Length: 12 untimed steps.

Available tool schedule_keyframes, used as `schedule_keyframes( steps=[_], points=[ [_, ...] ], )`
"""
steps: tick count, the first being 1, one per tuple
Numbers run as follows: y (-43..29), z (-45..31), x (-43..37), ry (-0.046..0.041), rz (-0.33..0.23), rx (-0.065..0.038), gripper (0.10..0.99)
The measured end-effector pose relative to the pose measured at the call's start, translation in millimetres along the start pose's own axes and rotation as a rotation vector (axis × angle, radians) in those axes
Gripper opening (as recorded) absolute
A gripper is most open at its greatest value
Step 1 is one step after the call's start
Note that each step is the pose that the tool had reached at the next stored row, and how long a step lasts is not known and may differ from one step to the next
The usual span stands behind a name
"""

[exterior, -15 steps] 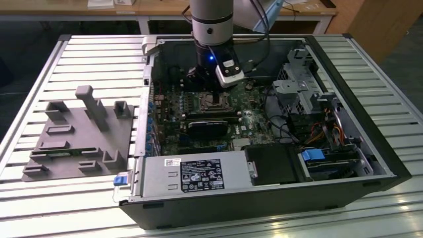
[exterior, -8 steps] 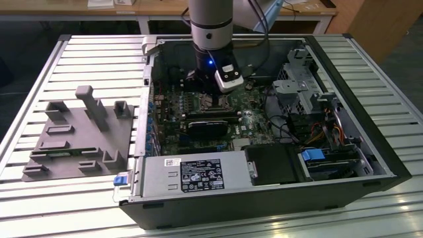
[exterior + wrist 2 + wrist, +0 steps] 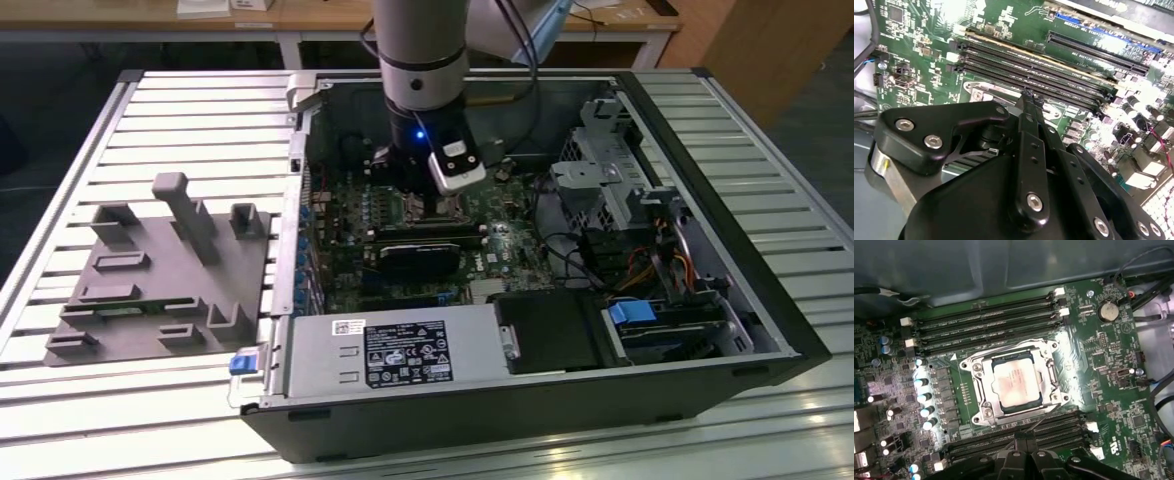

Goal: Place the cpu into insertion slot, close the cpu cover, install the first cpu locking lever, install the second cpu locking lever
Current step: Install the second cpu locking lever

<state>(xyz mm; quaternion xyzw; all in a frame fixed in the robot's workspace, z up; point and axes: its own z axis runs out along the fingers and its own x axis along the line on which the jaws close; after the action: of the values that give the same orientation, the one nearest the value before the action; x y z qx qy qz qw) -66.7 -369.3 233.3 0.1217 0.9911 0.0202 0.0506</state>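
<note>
Arm reaches down into the open computer case (image 3: 747, 330); gripper (image 3: 430, 190) hangs low over the motherboard (image 3: 514, 245), near the socket area, far side of the black graphics card (image 3: 420, 255) in the exterior view

First wrist view: cpu (image 3: 1015, 384) lies seated in the insertion slot (image 3: 1015, 410), dull silver top facing up, edges looking square to the frame. The cpu cover (image 3: 1046, 352) appears folded down around the chip, its window framing the silver top; whether either locking lever is latched cannot be made out. Memory slots (image 3: 989, 320) run along both sides of the socket

Gripper fingertips (image 3: 1021, 440) sit just beside the socket's edge, apart from the chip. Fingers appear drawn together with nothing between them

Risks, as judged from here:
- cover or lever springing back if a lever is hooked under its tab only partway
- fingertips skidding off the thin lever wire onto the memory slots or the small capacitors (image 3: 924, 400) next to the socket
- downward press on a chip not fully seated would bend socket pins; seating depth cannot be confirmed
</note>
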Motion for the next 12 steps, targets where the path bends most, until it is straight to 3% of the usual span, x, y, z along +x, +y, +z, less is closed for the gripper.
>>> schedule_keyframes(
  steps=[12],
  points=[
    [-12.5,8.7,6.3,0.0071,-0.015,-0.026,0.102]
  ],
)
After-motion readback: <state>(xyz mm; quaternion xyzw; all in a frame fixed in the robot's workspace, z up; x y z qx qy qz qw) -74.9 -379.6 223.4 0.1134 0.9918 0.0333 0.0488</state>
